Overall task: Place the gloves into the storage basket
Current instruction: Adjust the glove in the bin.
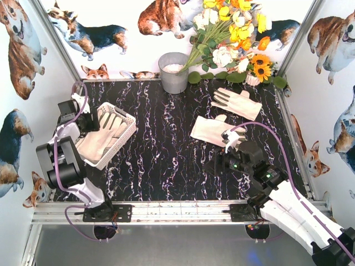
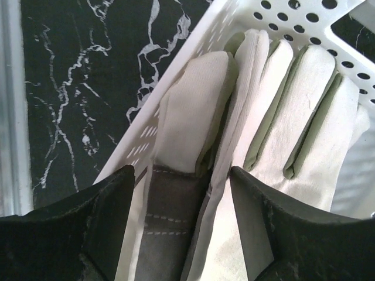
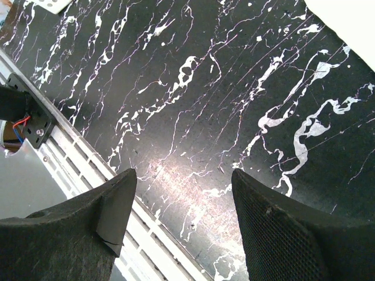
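I see open counter (image 1: 166, 144) between the storage basket (image 1: 121, 144) on the left and the gloves (image 1: 237, 103) on the right; the bucket (image 1: 173, 75) and flowers (image 1: 233, 39) crowd the far edge.

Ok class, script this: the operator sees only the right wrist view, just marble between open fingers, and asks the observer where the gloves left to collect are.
Observer: Two lie on the table: a near glove close to the right gripper, and a far glove towards the flowers.
Operator: Where is the storage basket?
Observer: The storage basket sits at the table's left edge.
Operator: Anything in it?
Observer: Yes, gloves, with the left gripper open above them.
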`<state>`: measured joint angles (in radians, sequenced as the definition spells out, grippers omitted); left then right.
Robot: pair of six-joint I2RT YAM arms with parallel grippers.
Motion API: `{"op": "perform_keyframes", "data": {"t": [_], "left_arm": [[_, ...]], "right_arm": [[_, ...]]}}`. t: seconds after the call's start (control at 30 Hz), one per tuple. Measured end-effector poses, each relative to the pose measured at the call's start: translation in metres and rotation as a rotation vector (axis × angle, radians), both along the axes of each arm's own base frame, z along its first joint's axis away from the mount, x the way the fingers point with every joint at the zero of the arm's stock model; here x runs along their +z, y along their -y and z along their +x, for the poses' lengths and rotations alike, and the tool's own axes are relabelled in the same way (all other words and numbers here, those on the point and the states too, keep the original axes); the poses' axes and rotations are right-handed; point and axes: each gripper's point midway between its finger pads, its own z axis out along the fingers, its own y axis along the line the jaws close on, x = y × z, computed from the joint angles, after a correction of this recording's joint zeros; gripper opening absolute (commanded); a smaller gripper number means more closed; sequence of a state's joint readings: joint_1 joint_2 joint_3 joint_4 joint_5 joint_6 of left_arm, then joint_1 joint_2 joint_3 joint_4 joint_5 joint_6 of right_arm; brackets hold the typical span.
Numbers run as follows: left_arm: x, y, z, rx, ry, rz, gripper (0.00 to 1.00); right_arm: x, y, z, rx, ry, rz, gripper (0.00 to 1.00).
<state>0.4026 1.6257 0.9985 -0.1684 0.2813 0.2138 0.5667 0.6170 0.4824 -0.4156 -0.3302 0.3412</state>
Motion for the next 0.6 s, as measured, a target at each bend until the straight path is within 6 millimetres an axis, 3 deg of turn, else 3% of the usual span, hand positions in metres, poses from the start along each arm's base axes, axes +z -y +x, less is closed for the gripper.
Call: {"op": "perform_keyframes", "data": {"t": [0.1,0.2,0.43,0.6], "left_arm": [[-0.012,0.003,0.002,-0.016,-0.021,-0.026,0.52],[-0.021,0.007,0.004,-0.035,-0.034,-0.047,0.35],[-0.019,0.020,0.008,-0.112,-0.010,-0.095,0.01],[-0.014,0.031,0.010,-0.179,0.021,-0.121,0.00]], "right_arm": [[0.000,0.000,0.000,0.001,0.000,0.001,0.68],[-0.001,0.000,0.000,0.001,-0.005,-0.001,0.68],[-0.003,-0.003,0.005,0.001,-0.011,-0.006,0.68],[0.004,-0.009,0.013,0.005,-0.001,-0.002,0.68]]}}
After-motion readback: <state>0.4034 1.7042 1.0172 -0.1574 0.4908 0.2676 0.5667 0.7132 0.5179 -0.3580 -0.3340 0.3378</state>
